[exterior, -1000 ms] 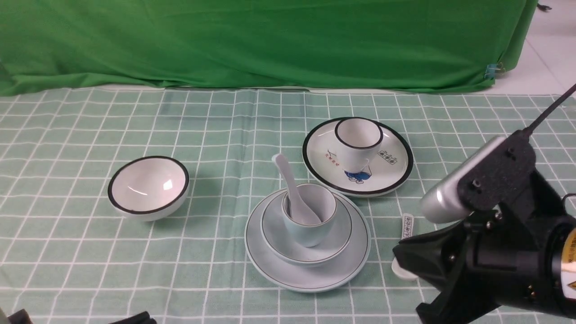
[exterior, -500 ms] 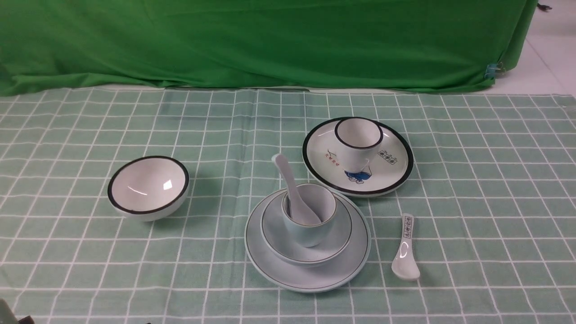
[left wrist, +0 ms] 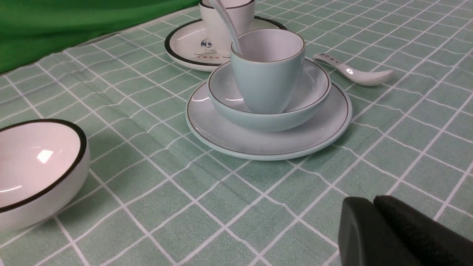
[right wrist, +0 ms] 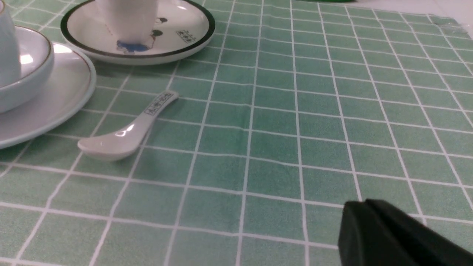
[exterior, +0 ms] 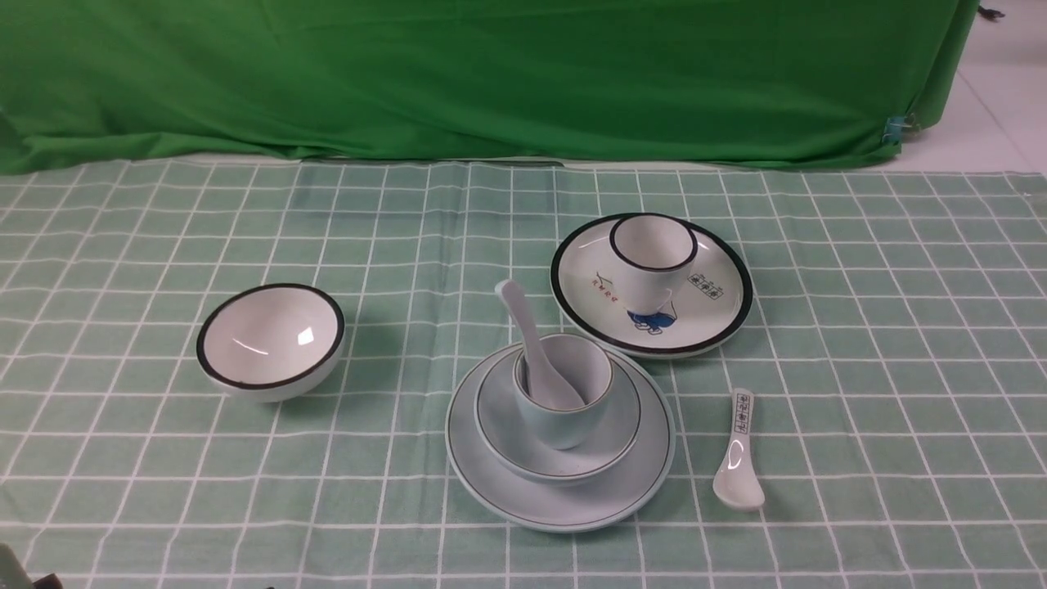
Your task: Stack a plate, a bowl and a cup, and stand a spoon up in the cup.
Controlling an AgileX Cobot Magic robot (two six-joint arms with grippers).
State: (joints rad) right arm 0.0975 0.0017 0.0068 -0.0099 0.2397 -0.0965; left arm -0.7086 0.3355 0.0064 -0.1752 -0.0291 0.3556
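The pale blue-green plate (exterior: 491,466) lies on the cloth near the front middle. The bowl (exterior: 499,417) sits on it and the cup (exterior: 564,417) stands in the bowl. The plain pale spoon (exterior: 519,315) stands in the cup, its handle leaning back and to the left. The same stack shows in the left wrist view: plate (left wrist: 221,133), bowl (left wrist: 314,96), cup (left wrist: 268,74), spoon (left wrist: 225,18). My left gripper (left wrist: 373,201) is shut and empty, low over the cloth, well short of the stack. My right gripper (right wrist: 364,205) is shut and empty, to the right of the plate (right wrist: 55,103).
A white plate with a black rim (exterior: 712,319) holds a black-rimmed white cup (exterior: 650,262) behind the stack. A short white spoon with printed characters (exterior: 736,458) lies right of the stack. A black-rimmed white bowl (exterior: 270,339) sits at the left. Green cloth (exterior: 491,74) hangs behind.
The right arm, which filled the lower right of the front view, has pulled back out of that view and its jaws have shut. The dishes have not moved.
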